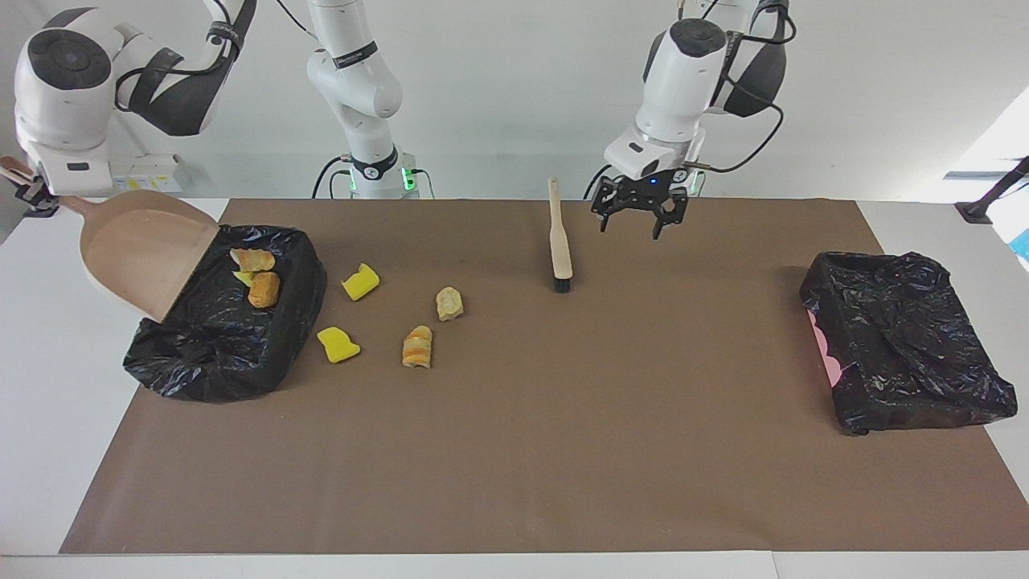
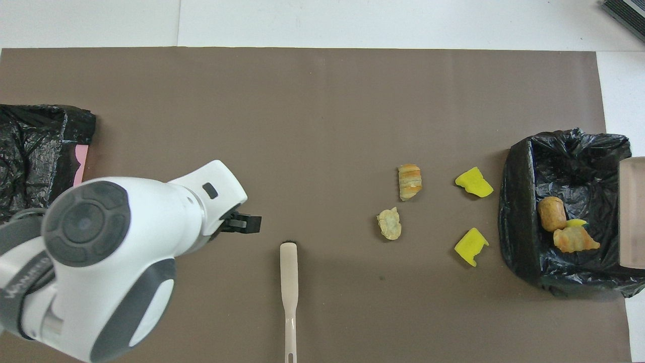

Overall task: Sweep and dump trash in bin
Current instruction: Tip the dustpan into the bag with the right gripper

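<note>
My right gripper (image 1: 36, 201) is shut on the handle of the tan dustpan (image 1: 141, 249), which hangs tilted and empty over the black-lined bin (image 1: 209, 362) at the right arm's end. Three pieces of trash (image 1: 256, 277) lie inside that bin (image 2: 514, 201). Two yellow sponge chunks (image 1: 359, 281) (image 1: 338, 344) and two bread bits (image 1: 449, 303) (image 1: 417, 346) lie on the mat beside the bin. The brush (image 1: 559, 241) lies loose on the mat. My left gripper (image 1: 635, 223) hangs open and empty above the mat, beside the brush (image 2: 288, 282) toward the left arm's end.
A second black-lined bin (image 1: 900, 346) with a pink edge showing stands at the left arm's end of the brown mat (image 1: 563, 450). White table shows around the mat's edges.
</note>
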{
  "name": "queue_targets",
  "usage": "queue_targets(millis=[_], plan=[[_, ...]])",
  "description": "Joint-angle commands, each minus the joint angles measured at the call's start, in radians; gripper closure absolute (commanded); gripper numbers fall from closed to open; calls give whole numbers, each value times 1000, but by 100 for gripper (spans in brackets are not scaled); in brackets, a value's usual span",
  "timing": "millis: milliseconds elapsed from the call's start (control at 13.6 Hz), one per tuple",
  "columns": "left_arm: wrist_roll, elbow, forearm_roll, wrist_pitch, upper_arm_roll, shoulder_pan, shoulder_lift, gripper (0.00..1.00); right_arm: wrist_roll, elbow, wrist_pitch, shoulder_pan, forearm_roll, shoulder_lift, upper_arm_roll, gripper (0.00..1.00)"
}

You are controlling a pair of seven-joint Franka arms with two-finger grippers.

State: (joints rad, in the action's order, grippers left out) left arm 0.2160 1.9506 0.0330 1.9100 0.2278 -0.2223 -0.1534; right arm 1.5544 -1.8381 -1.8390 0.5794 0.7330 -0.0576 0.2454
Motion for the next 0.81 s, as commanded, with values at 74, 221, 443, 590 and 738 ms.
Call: queue_targets(millis=[74, 221, 443, 590, 738], plan=[[-169, -240, -61, -182, -119, 1, 44, 0, 4, -1, 6, -78, -156, -21, 9, 100], [-243, -329, -56, -265, -146, 41, 54, 0, 0, -10, 7, -120, -260, -22, 9, 100], [-254, -453, -54, -365, -139, 89, 113, 0, -72, -19, 26, -203, -363, -15, 9, 100], [-256, -515, -56, -404, -124, 116, 150, 0, -182, -20, 50, -272, -400, -8, 9, 100], [-259, -516, -56, -405, -123, 124, 152, 0, -313, -20, 50, -341, -438, -4, 9, 100]])
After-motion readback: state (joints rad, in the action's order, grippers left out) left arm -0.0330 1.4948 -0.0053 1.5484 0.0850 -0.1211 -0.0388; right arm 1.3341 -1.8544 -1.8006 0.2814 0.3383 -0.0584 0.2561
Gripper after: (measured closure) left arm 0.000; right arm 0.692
